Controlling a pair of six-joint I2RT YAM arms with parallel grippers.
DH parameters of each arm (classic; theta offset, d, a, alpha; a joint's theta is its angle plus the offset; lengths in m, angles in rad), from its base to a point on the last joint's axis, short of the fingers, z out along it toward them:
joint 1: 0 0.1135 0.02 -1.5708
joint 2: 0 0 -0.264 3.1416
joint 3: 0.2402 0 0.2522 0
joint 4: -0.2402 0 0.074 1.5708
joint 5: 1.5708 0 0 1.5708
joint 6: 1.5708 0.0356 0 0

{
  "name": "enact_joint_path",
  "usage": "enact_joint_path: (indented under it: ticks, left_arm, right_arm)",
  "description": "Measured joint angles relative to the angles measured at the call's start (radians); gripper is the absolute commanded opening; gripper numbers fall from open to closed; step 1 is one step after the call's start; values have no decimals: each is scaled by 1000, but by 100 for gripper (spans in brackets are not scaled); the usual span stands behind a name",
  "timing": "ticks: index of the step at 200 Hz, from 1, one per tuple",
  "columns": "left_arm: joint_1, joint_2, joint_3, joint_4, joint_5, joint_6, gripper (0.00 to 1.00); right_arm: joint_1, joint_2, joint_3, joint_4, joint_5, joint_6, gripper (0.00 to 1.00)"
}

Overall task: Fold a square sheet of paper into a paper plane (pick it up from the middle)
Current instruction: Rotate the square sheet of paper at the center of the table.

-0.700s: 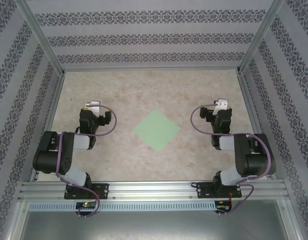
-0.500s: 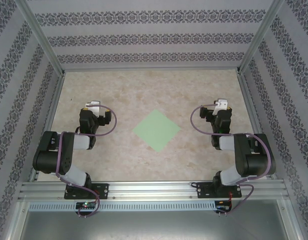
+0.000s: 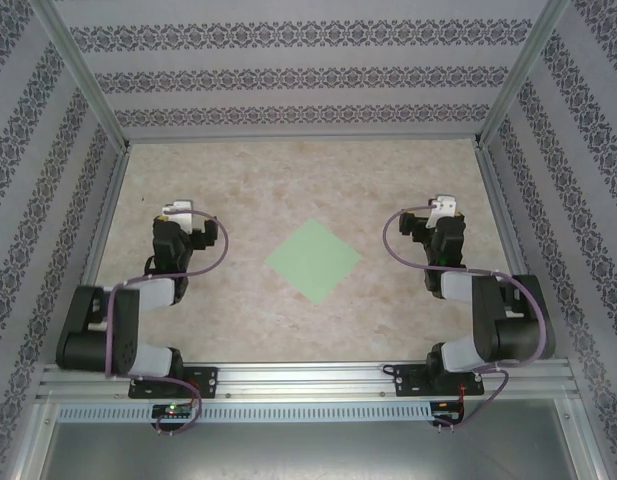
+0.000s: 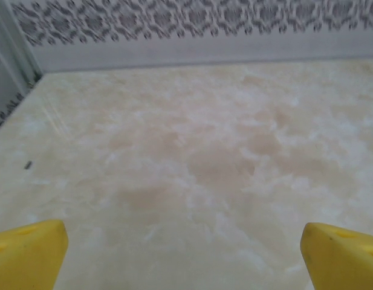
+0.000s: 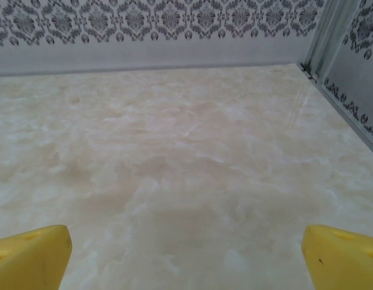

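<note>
The square sheet of paper [image 3: 314, 260], pale green, lies flat in the middle of the table, turned so one corner points at the arms. My left gripper [image 3: 178, 213] is well to the paper's left and my right gripper [image 3: 443, 210] well to its right, both apart from it and pointing at the back wall. In the left wrist view the left gripper [image 4: 186, 260] is open, its yellow fingertips [image 4: 26, 254] wide apart over bare table. The right gripper [image 5: 186, 257] is open too, with nothing between its yellow fingertips [image 5: 343, 257].
The beige marbled table [image 3: 308, 180] is boxed in by patterned walls [image 3: 288, 75] at the back and on both sides. Aluminium posts [image 3: 83, 75] stand at the back corners. A metal rail [image 3: 308, 378] with the arm bases runs along the near edge.
The left arm's elbow has swung left and toward the near rail, and its gripper has shifted slightly left. The right arm has barely moved. The paper lies where it was.
</note>
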Motion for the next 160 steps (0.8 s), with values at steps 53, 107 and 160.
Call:
enact_joint_path:
  ticks: [53,107,160]
  left_arm:
    - [5,-445,64,-357,-107,-228,100]
    - [6,-420,179,-652,40,-435,100]
    - [-54,-277,254,-806,169,-454,100]
  right_arm:
    - [28,-141,476,-669,-201,208,98]
    - [328,53,626,-1008,-309,426,98]
    - [623,347,877,-1146,-280,543,98]
